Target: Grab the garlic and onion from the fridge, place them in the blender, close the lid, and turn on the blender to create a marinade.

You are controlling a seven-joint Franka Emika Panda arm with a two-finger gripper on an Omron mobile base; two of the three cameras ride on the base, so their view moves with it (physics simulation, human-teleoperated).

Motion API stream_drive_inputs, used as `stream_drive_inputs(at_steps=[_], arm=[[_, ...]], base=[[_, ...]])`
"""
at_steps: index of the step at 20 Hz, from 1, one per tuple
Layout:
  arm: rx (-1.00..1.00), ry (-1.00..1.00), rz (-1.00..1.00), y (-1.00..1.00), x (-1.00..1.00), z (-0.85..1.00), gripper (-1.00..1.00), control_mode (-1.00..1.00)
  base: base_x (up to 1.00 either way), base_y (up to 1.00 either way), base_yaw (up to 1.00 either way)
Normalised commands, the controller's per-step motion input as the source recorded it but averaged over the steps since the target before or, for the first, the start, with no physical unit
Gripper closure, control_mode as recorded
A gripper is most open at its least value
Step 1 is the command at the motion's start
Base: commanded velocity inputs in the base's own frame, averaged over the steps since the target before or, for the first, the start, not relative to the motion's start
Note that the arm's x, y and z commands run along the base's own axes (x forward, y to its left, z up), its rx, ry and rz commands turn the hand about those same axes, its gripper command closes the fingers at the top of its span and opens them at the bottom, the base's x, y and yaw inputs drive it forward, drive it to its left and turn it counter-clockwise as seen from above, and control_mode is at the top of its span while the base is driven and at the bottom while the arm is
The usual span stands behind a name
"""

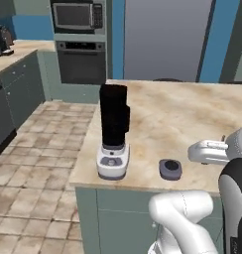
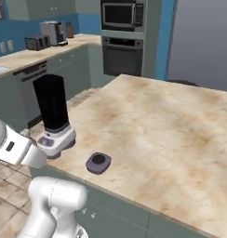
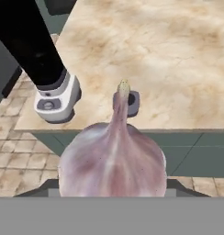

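A pale purple garlic [image 3: 112, 158] bulb sits between the jaws of my gripper [image 3: 110, 190], which is shut on it; its stem points toward the counter. The gripper hovers off the island's near edge. The blender [image 1: 113, 124] [image 2: 52, 109] [image 3: 45, 87], a black jar on a light-grey base, stands open-topped at the island's near left corner. The dark-grey lid [image 1: 170, 169] [image 2: 98, 162] [image 3: 133, 104] lies on the counter just right of the blender, partly behind the garlic's stem in the hand view. The grey fridge [image 1: 165, 39] [image 2: 203, 42] stands shut beyond the island. The onion is out of view.
The beige island counter [image 1: 192, 114] [image 2: 171, 125] stretches right and back from the blender. A black wall oven [image 1: 82, 62] with a microwave [image 1: 78, 15] above it is at the back left. A side counter [image 2: 27, 53] holds small appliances. Tiled floor [image 1: 38, 163] lies to the left.
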Motion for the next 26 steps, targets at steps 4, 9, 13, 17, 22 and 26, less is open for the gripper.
stream_drive_inputs(at_steps=[4,9,13,17,22,26], arm=[[0.00,0.00,0.00,0.00,0.00,0.00,1.00,1.00],[0.00,0.00,0.00,0.00,0.00,0.00,1.00,1.00],[0.01,0.00,0.00,0.09,0.07,0.03,1.00,-1.00],[0.00,0.02,0.00,0.39,0.49,0.71,1.00,-1.00],[0.00,-0.02,0.00,0.11,0.41,0.88,1.00,-1.00],[0.00,-0.07,0.05,0.24,0.15,0.26,1.00,-1.00]], base=[[0.32,0.41,-0.58],[0.18,0.13,-0.35],[0.19,0.25,-0.12],[0.00,0.00,0.00],[0.00,0.00,0.00],[0.00,0.00,0.00]])
